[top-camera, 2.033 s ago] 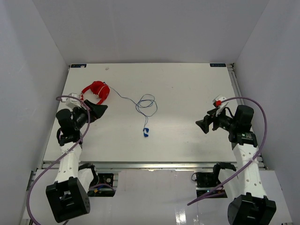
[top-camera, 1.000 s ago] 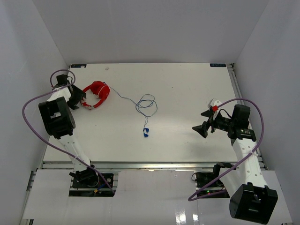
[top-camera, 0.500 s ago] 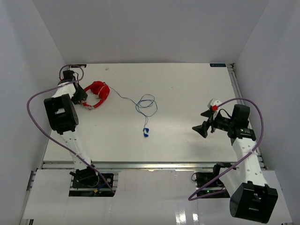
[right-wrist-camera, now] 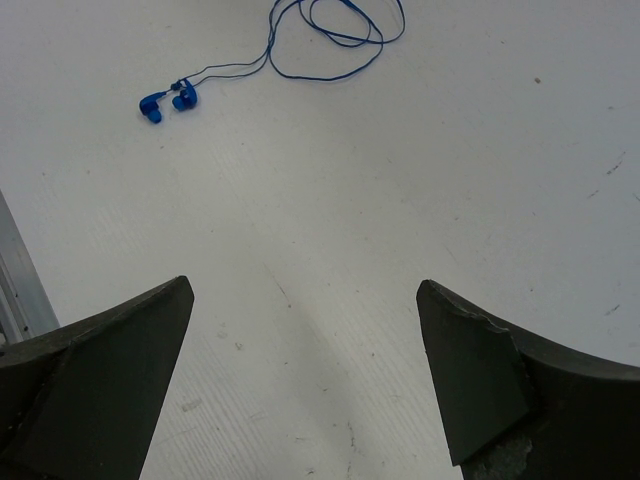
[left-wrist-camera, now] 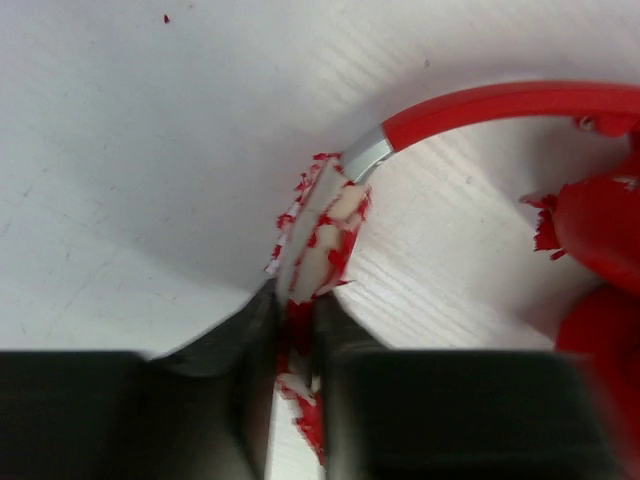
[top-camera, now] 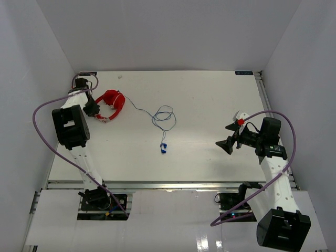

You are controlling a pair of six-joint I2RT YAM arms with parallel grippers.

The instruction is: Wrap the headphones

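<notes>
The red headphones (top-camera: 112,101) lie at the table's far left; their thin blue cord (top-camera: 164,116) loops toward the middle and ends in a pair of small blue earbuds (top-camera: 163,148). My left gripper (top-camera: 94,110) is at their left end, shut on the worn, peeling red-and-white headband padding (left-wrist-camera: 320,225). In the left wrist view the red band (left-wrist-camera: 500,100) curves right to a red earcup (left-wrist-camera: 595,230). My right gripper (top-camera: 224,135) hangs open over bare table at the right, with nothing between its fingers (right-wrist-camera: 470,370). The cord (right-wrist-camera: 340,25) and earbuds (right-wrist-camera: 168,98) lie far ahead of it.
White walls close in the table on three sides. The left arm's purple cable (top-camera: 43,107) arcs out past the table's left edge. A metal rail (right-wrist-camera: 15,280) runs along the table's near edge.
The left arm has swung out to the far left and its jaws have closed on the headband padding. The right arm has hardly moved over the last second.
</notes>
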